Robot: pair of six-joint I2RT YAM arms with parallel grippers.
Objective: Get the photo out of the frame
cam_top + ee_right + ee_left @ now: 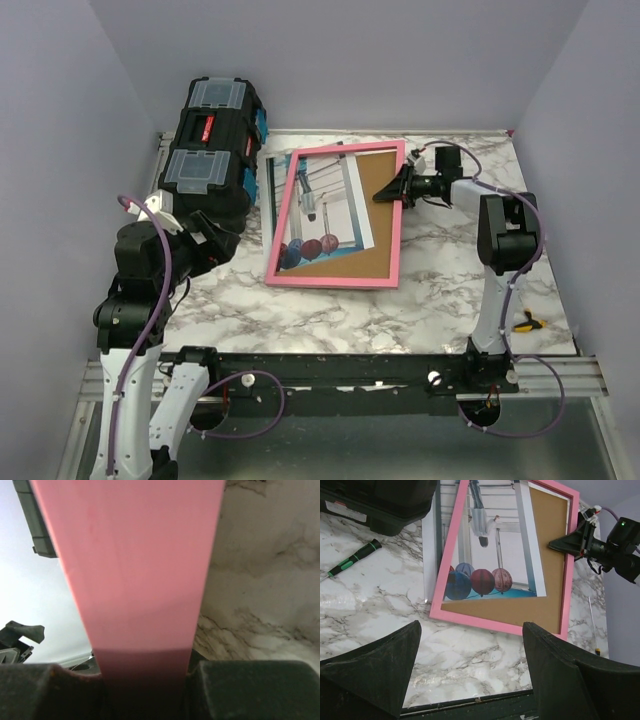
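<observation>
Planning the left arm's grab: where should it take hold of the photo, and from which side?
Probably the white margin of the photo sticking out past the left rail of the frame, approached from the left arm's side, low over the table. That strip is free of the frame, and the right gripper clamps the opposite rail.

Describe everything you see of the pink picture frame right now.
The thin pink rectangular frame is tilted, its right side held up off the marble tabletop, beside the black toolbox. Its opening shows cork-brown board and the crooked photo of coloured balls, which pokes past its toolbox-side rail. The right claw pinches the opposite rail.
</observation>
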